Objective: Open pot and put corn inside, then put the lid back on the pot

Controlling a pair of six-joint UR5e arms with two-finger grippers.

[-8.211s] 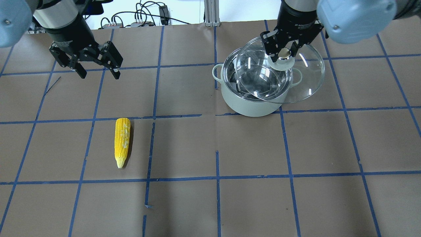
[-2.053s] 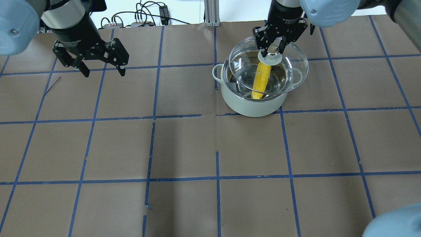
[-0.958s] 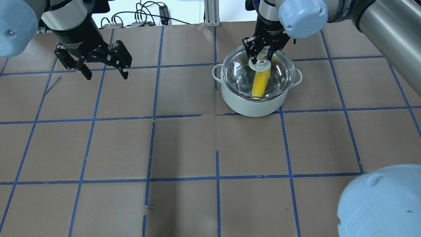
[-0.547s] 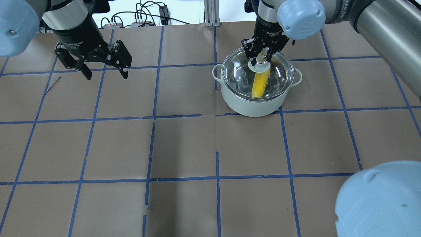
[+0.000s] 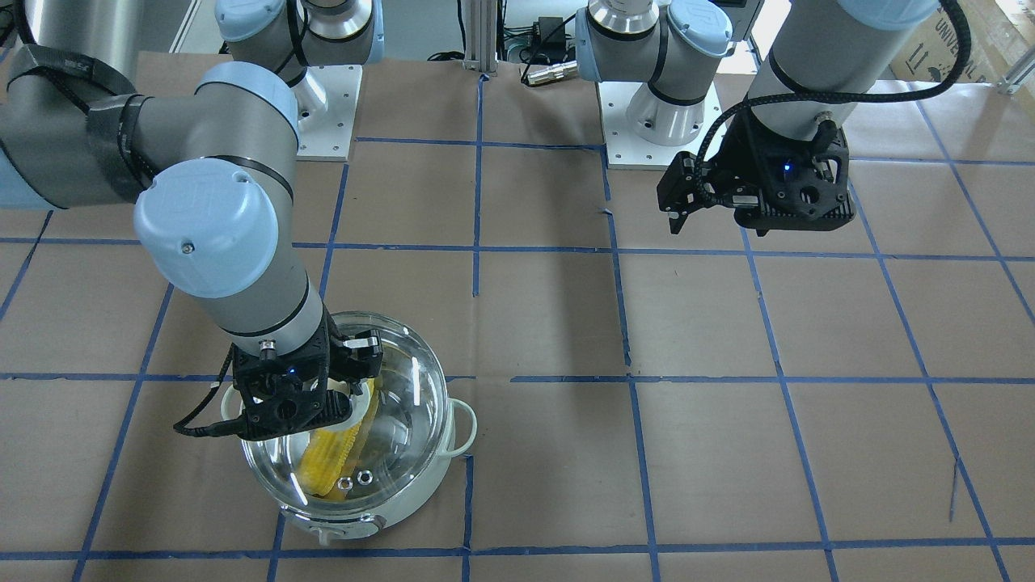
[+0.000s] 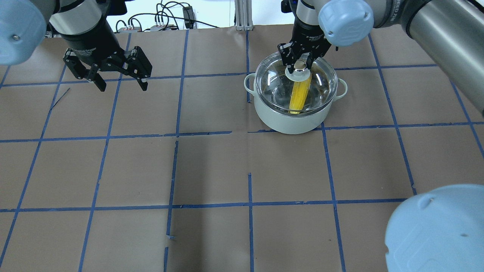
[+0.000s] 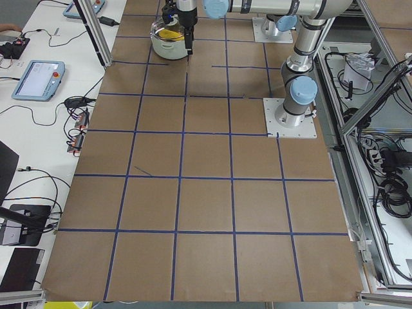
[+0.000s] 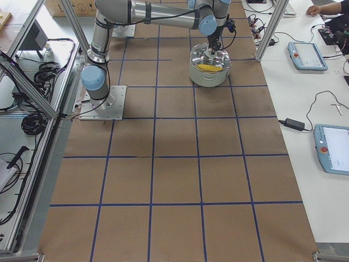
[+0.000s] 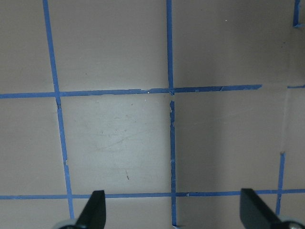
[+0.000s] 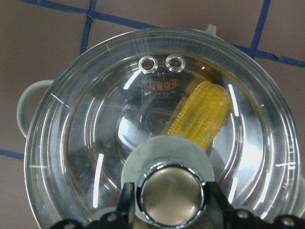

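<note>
The pot [image 6: 287, 121] stands toward the far side of the table [image 6: 211, 170], in the right arm's half. Broad paper-covered surface marked with blue tape lines [image 6: 177, 134] lies open in front of it and to its left, and the table's far edge is not far behind it. The lid [image 6: 274, 81] sits level on the pot's rim, and the corn [image 6: 298, 96] lies inside under the glass, slanting across the steel bottom. The right gripper [image 6: 300, 65] comes straight down over the lid's centre, its two fingers [image 10: 127, 202] closed against opposite sides of the knob [image 10: 171, 195]. The left gripper [image 6: 122, 86] hangs well apart to the left, above bare table, spread wide and holding nothing.
</note>
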